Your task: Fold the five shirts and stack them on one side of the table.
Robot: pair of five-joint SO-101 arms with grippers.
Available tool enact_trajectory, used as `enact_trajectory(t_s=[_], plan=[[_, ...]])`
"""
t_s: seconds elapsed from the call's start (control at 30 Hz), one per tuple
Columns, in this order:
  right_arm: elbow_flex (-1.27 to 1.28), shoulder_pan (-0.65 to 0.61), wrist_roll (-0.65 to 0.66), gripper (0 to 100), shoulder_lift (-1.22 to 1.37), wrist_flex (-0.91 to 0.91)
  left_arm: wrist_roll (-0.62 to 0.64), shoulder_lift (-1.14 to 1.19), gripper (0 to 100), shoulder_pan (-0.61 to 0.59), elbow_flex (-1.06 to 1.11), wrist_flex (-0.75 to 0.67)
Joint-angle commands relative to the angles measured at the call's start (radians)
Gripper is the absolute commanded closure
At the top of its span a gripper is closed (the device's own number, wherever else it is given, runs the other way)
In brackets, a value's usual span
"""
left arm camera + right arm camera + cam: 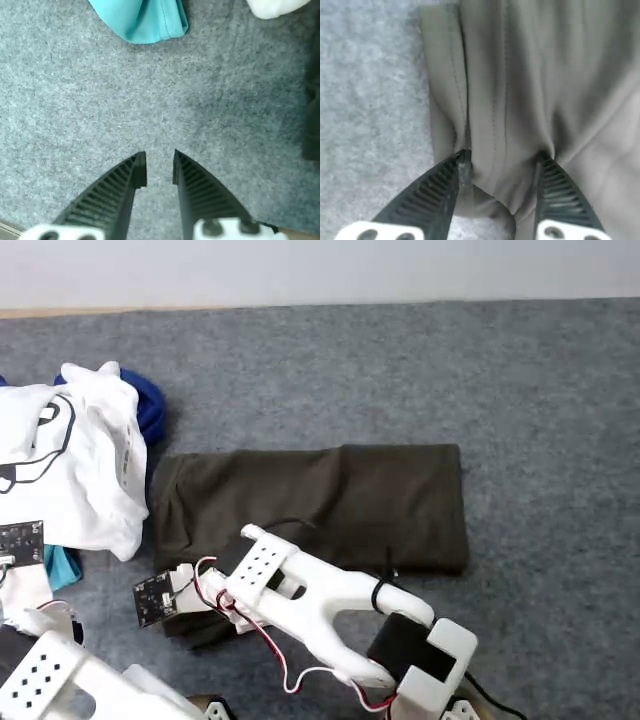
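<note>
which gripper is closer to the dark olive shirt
Right. The right gripper sits on the dark olive shirt, cloth bunched between its open jaws; the left gripper is over bare grey carpet, off the shirt.

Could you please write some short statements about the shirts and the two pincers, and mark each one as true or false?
1. The olive shirt lies folded flat near the middle of the table. True.
2. The left pincer holds the teal shirt. False: it holds nothing and is over the bare grey table cover, apart from the teal shirt.
3. The right pincer is at the edge of the olive shirt, with olive cloth between its fingers. True.
4. The white shirt is folded neatly on top of the olive shirt. False: it lies crumpled beside it, partly over a blue shirt.
</note>
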Motion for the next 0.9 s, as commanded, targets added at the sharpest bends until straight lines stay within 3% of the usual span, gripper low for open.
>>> enact_trajectory(t_s=[0.0, 0.43, 0.87], plan=[[-0.046, -0.007, 0.011, 79.0, -0.008, 0.002, 0.002, -0.011, 90, 0.000, -0.010, -0.015], [-0.048, -0.012, 0.003, 81.9, -0.168, 0.127, 0.002, -0.011, 90, 0.002, -0.010, -0.015], [-0.046, -0.036, -0.034, 81.9, -0.101, 0.140, 0.002, -0.011, 90, 0.002, -0.012, -0.011]])
